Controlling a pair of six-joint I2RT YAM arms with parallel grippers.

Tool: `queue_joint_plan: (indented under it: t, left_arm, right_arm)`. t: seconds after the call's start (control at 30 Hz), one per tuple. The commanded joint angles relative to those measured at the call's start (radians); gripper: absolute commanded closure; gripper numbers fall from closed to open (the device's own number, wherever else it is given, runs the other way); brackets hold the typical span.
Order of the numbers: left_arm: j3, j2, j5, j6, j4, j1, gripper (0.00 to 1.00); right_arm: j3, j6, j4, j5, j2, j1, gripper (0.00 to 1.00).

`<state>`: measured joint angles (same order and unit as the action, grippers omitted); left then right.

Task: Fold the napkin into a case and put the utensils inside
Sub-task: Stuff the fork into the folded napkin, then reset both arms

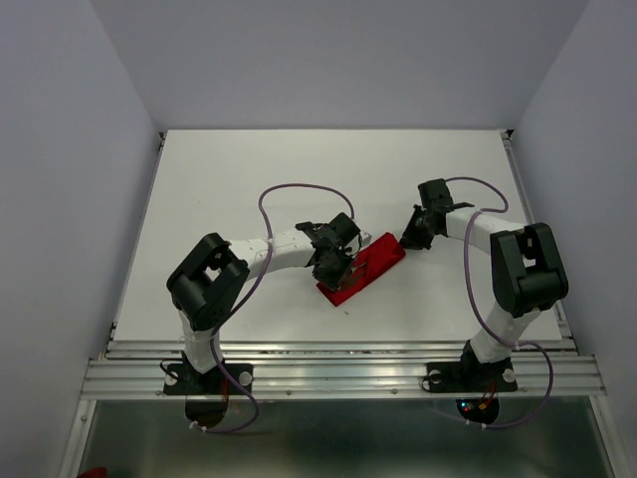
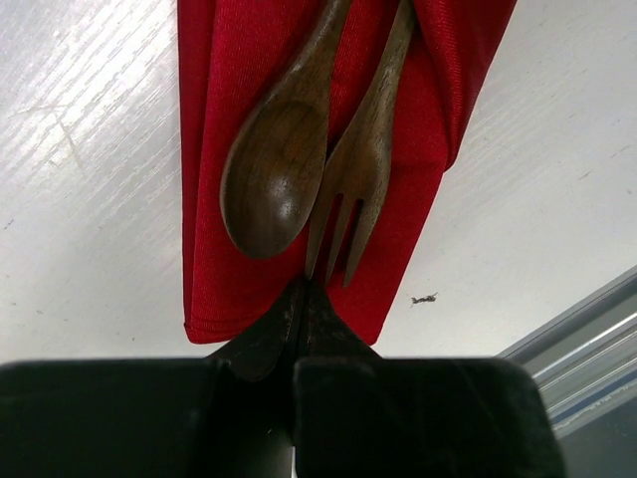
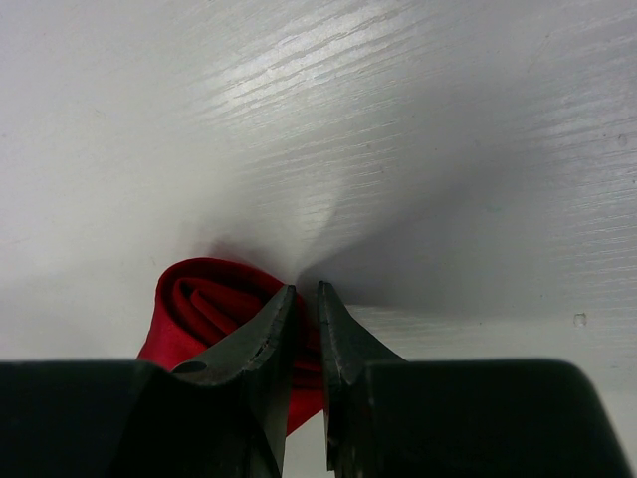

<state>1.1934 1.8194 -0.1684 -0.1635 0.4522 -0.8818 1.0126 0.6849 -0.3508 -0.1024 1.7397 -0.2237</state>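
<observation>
White wood-grain table point(image 1: 249, 169), walled in pale grey, with a ribbed metal rail point(image 1: 348, 373) along the near edge. No brand, label or writing is readable in any view.

Left arm point(image 1: 264, 254) reaches in from the near left and the right arm point(image 1: 498, 249) bends back from the near right. They meet over the middle of the table, one at each end of the work.

Red case point(image 1: 366, 267): the bright red soft cloth napkin folded into a narrow, long pouch. It lies flat and diagonal at mid-table, between the two grippers.

Right gripper point(image 3: 307, 294) sits at the far, rolled end of the pouch. Only a thin slit shows between the fingers, and red cloth seems to run in between them lower down. My read is a pinch on a layer, likely to anchor that end.

Left gripper point(image 2: 304, 289) is at the near end. Its tips are pressed together with nothing seen between them, over the cloth's hem and just beside the fork tines, probably placed to nudge.

Dark brown wooden spoon point(image 2: 274, 184) with an oval bowl and a matching wooden fork point(image 2: 363, 149) lie side by side. Their handles run up under the red folds and their heads are exposed on the lower layer. Insertion looks largely done.

Small dark speck point(image 2: 425, 298) on the table right of the pouch.
</observation>
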Motion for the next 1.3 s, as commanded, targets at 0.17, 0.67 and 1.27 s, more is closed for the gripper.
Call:
queue_joint_plan:
  t: [0.17, 0.67, 1.27]
  left_arm:
    - [0.066, -0.005, -0.013, 0.001, -0.012, 0.001, 1.0]
    - [0.098, -0.069, 0.035, 0.007, 0.048, 0.0, 1.0]
    - [0.293, -0.419, 0.302, 0.009, 0.164, 0.006, 0.71]
  right_arm:
    - [0.014, -0.002, -0.007, 0.023, -0.026, -0.008, 0.8]
    - [0.035, 0.028, -0.06, 0.171, -0.092, -0.008, 0.71]
    - [0.247, -0.054, -0.353, 0.782, -0.456, -0.008, 0.0]
